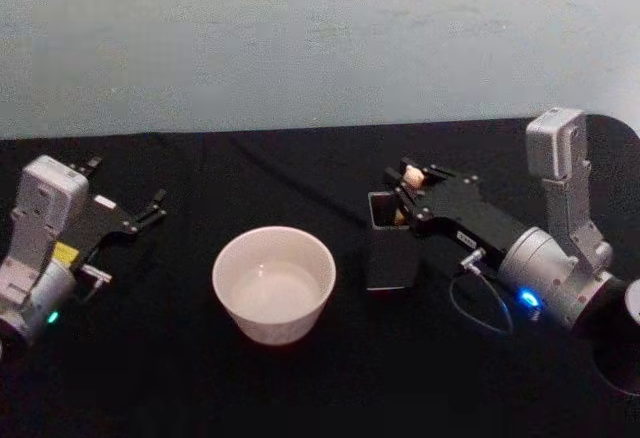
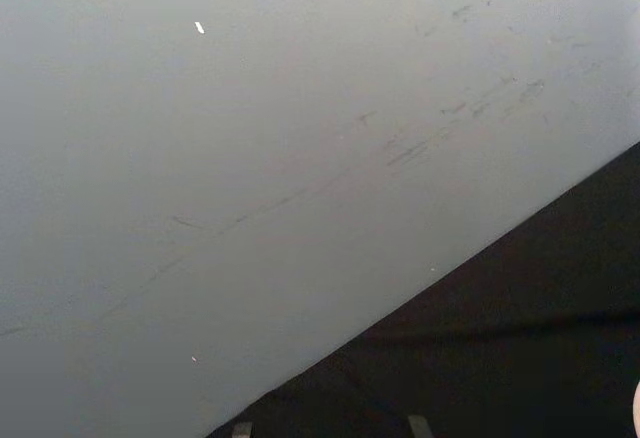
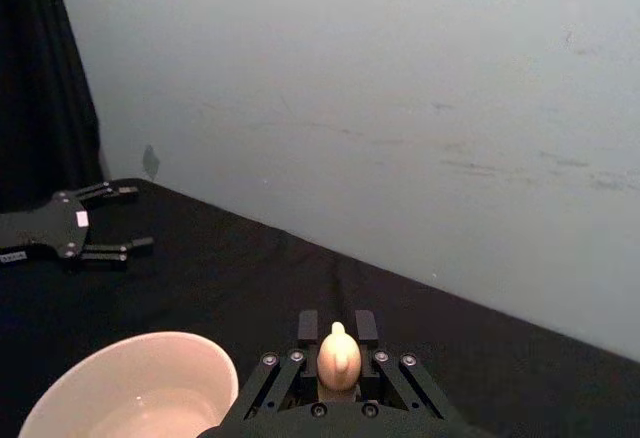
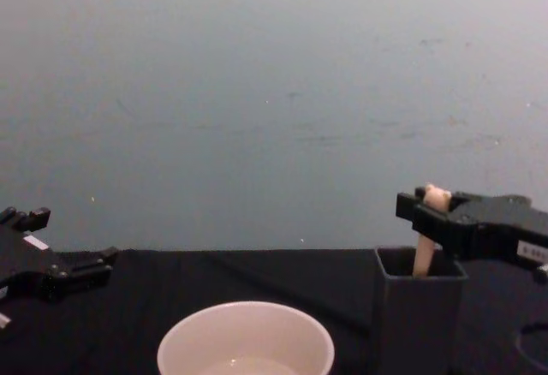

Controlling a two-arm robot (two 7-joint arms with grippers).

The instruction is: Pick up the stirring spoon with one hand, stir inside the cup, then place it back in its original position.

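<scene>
We note the right gripper point(image 1: 408, 180) directly over the dark grey square-sided holder point(image 1: 391, 248), its fingers nearly closed on the cream-beige handle of the slim stirring spoon point(image 4: 425, 238). The spoon stands upright inside the holder, tiny bear head poking up between the fingers point(image 3: 306, 326). Wide round white cup point(image 1: 273, 282) sits just left of the holder on the black table point(image 1: 150, 358). Left gripper point(image 1: 125, 196) rests well apart at the table's left, fingers spread, holding nothing

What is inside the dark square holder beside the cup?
The stirring spoon stands in the holder, its cream handle rising above the rim, with the right end effector closed around its top. The spoon's lower part is hidden by the holder's walls.
</scene>
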